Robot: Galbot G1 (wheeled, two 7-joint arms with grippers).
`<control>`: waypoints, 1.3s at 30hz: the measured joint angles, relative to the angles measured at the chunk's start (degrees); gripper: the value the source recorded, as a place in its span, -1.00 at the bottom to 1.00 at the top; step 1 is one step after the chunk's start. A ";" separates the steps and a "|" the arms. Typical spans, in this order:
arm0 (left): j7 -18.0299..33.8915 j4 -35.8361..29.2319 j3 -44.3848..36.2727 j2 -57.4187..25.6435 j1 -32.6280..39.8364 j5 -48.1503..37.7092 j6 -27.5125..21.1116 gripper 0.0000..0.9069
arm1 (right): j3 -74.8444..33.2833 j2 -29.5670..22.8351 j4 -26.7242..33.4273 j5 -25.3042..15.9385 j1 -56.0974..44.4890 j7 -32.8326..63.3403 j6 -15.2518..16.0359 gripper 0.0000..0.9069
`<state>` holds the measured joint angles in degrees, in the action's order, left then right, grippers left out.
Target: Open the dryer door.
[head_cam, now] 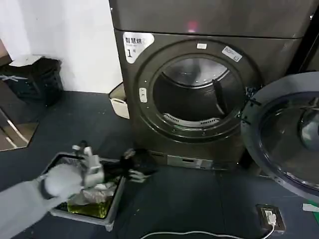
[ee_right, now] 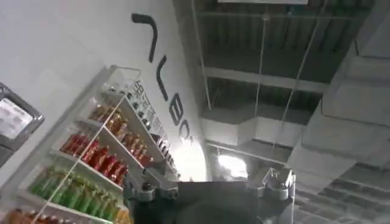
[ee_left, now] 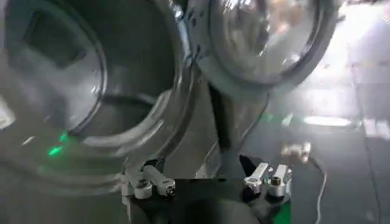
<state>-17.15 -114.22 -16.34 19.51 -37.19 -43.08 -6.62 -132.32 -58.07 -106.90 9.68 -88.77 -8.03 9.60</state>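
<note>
Done, apparently: dryer door point(head_cam: 286, 132) swung wide at right of frame, drum opening of dryer point(head_cam: 199, 89) exposed. Left end effector point(head_cam: 134, 167) lower left, fingers apart, empty.

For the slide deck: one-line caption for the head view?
Dryer door swung open right of the dryer; left gripper open, low.

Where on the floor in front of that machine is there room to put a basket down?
The dark floor straight below the dryer is bare, between the tray on the left and the floor socket with its white cable. It is crowded at the tray, where the left claw hovers, and under the open dryer door.
</note>
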 joint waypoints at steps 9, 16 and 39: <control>-3.99 0.11 3.79 -12.40 -3.37 5.97 -8.05 1.00 | 1.42 0.49 0.28 -0.49 1.96 -0.42 -0.06 1.00; -6.81 1.47 3.16 -21.65 -4.85 10.78 -5.45 1.00 | 2.50 0.96 -0.42 -0.42 2.27 -0.80 -0.05 1.00; -13.47 5.45 2.81 -29.06 -7.66 23.82 -7.39 1.00 | 0.16 1.69 -0.56 -0.68 0.96 -1.24 -0.07 1.00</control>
<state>-30.62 -108.77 -13.53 -9.56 -44.85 -19.26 -14.01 -132.16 -56.38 -107.46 9.00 -87.80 -9.27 9.52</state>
